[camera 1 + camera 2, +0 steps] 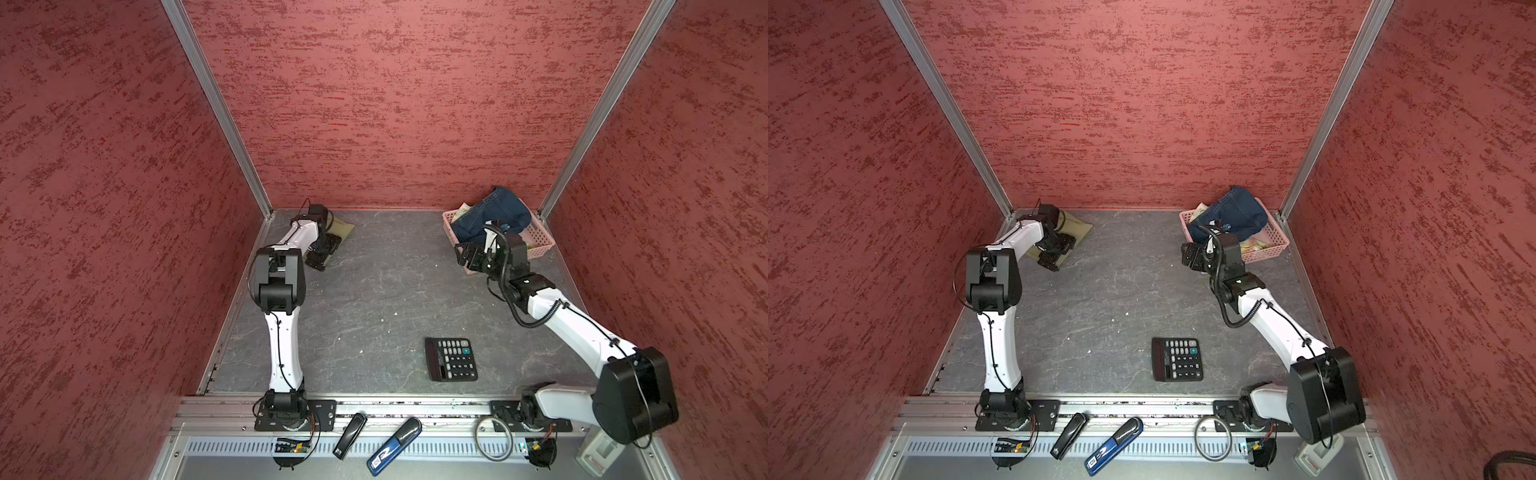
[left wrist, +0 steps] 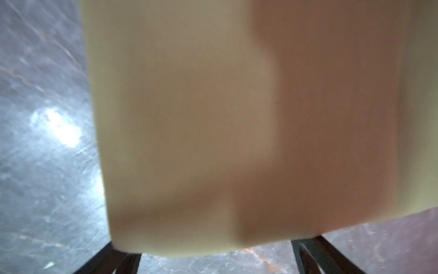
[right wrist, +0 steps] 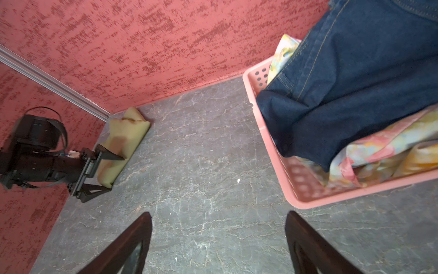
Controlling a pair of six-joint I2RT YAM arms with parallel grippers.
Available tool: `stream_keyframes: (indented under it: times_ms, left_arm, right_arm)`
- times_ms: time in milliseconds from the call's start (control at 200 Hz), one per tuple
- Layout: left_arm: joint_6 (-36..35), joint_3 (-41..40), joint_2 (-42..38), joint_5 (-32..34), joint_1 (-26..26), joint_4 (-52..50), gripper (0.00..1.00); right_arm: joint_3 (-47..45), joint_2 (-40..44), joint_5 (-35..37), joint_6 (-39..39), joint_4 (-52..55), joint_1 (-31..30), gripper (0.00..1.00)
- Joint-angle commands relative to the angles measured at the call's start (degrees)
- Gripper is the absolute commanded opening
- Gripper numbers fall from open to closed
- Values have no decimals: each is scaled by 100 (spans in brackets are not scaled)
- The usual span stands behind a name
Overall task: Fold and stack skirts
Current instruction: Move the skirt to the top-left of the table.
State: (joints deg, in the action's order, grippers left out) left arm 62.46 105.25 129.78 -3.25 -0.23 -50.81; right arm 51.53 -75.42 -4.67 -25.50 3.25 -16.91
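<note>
The olive-green skirt (image 1: 343,228) (image 1: 1077,228) lies folded in the far left corner and fills the left wrist view (image 2: 213,118) as a blur. My left gripper (image 1: 324,253) (image 1: 1059,253) (image 3: 104,173) stands open at the skirt's near end, one finger over the cloth and one beside it on the table. The dark blue denim skirt (image 1: 494,216) (image 3: 355,83) is heaped in the pink basket (image 1: 540,241) (image 3: 272,132), on top of the pastel floral skirt (image 3: 391,147). My right gripper (image 1: 465,255) (image 1: 1187,255) (image 3: 218,227) hovers open and empty beside the basket's front left corner.
A black calculator (image 1: 451,359) (image 1: 1177,359) lies on the grey marbled table near the front. A black stapler (image 1: 349,436) and a blue one (image 1: 395,446) rest on the front rail. Red textured walls close in the left, back and right sides.
</note>
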Motion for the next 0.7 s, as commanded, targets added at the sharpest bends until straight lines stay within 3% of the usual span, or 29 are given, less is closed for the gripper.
stream_keyframes:
  times_ms: [0, 336, 566, 696]
  left_arm:
    - [574, -5, 266, -297, 101, 494, 94]
    - [864, 279, 176, -225, 383, 1074, 96]
    - [1251, -529, -490, -396, 359, 2110, 97]
    - [543, -741, -915, -422, 57, 2600, 100]
  right_arm:
    - [82, -64, 115, -8, -97, 19, 89]
    - [227, -76, 195, 116, 53, 13, 89]
    - [288, -87, 102, 62, 44, 12, 89]
    - [329, -10, 205, 123, 132, 14, 89]
